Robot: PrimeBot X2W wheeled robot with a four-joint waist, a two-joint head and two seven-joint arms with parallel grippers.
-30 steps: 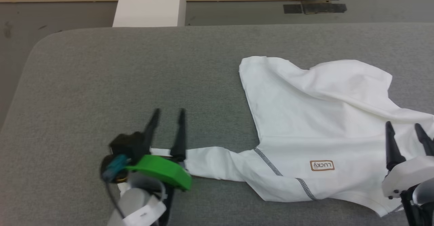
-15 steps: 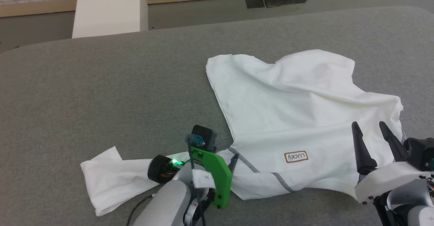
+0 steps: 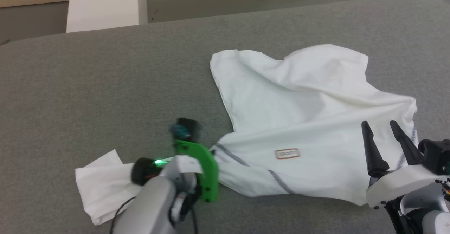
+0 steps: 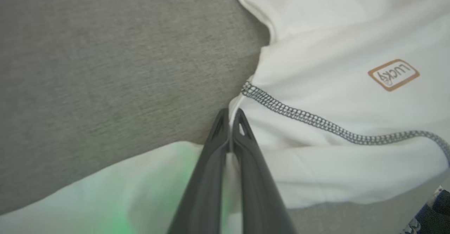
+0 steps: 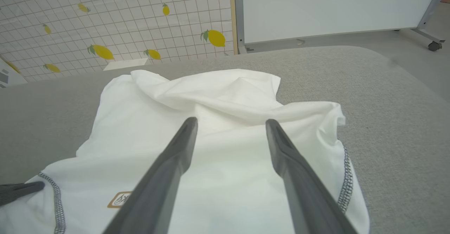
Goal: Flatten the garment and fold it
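The rumpled, soft white T-shirt (image 3: 299, 97) lay on the grey worktop (image 3: 105, 86), left fingers (image 4: 211, 177) pressed together at its seven-o'clock zigzag seam, right fingers (image 5: 165, 170) spread at four o'clock.

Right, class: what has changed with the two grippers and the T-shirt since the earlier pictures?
The left gripper swung from over the sleeve end, fingers apart, to the zigzag-stitched sleeve seam of the thin white T-shirt, and shut. The right gripper stayed open above the shirt, which lies about as before.

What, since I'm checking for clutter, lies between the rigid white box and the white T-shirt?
Bare grey fabric tabletop separates the rigid white box from the thin white T-shirt, in the head view.
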